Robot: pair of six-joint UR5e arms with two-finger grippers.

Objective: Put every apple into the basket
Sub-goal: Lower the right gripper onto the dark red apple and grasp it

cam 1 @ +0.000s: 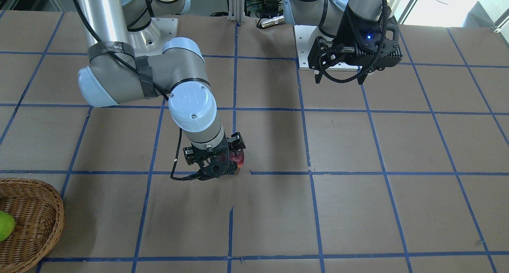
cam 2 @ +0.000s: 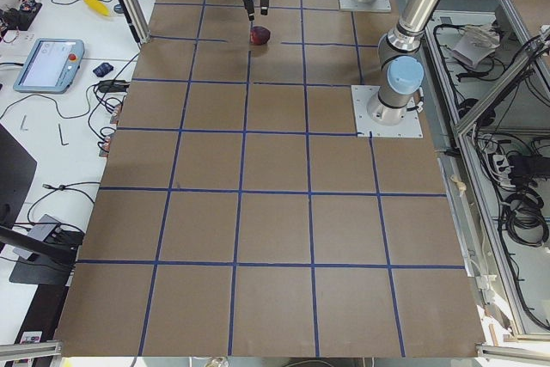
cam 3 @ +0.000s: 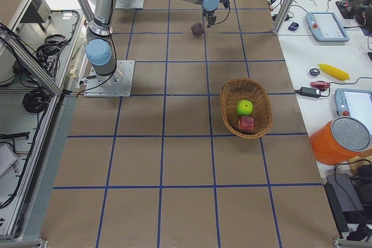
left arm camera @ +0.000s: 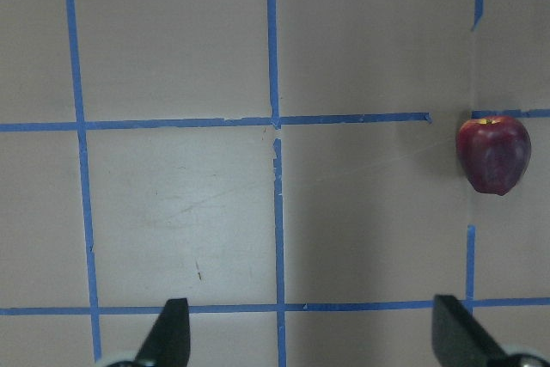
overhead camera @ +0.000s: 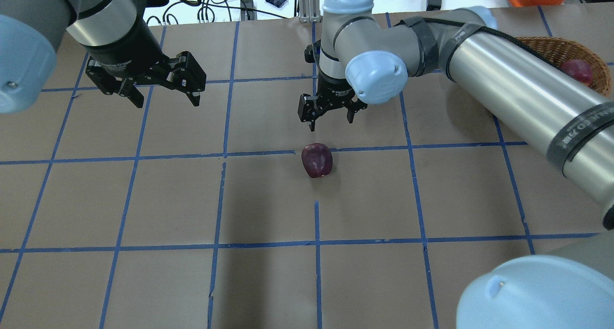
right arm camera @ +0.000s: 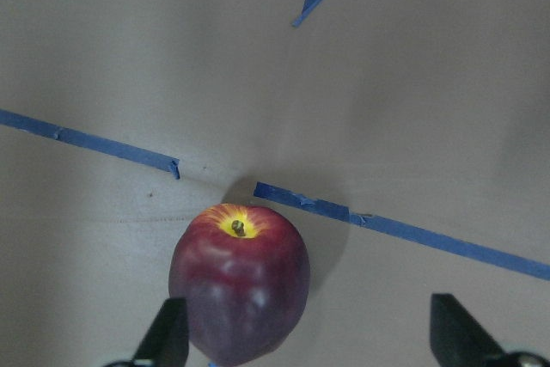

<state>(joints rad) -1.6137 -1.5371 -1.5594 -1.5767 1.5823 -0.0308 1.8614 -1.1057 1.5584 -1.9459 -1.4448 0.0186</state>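
Observation:
The dark maroon apple (overhead camera: pixel 316 160) with a yellow spot at its stem lies on the table near the middle. My right gripper (overhead camera: pixel 331 123) is open and hovers just above and beyond it. In the right wrist view the apple (right arm camera: pixel 239 294) sits low, next to the left finger (right arm camera: pixel 168 337). The front view shows it (cam 1: pixel 238 159) partly hidden behind the gripper (cam 1: pixel 220 170). The wicker basket (cam 3: pixel 229 94) holds the green apple (cam 3: pixel 244 107) and the red apple (cam 3: pixel 246 124). My left gripper (overhead camera: pixel 168 101) is open and empty, raised above the table.
The table is brown paper with a blue tape grid. The basket (cam 1: pixel 51 209) stands at the table's edge on my right, with the green apple (cam 1: pixel 6 225) showing in it. My right arm's long link passes over the basket (overhead camera: pixel 551 46) in the overhead view.

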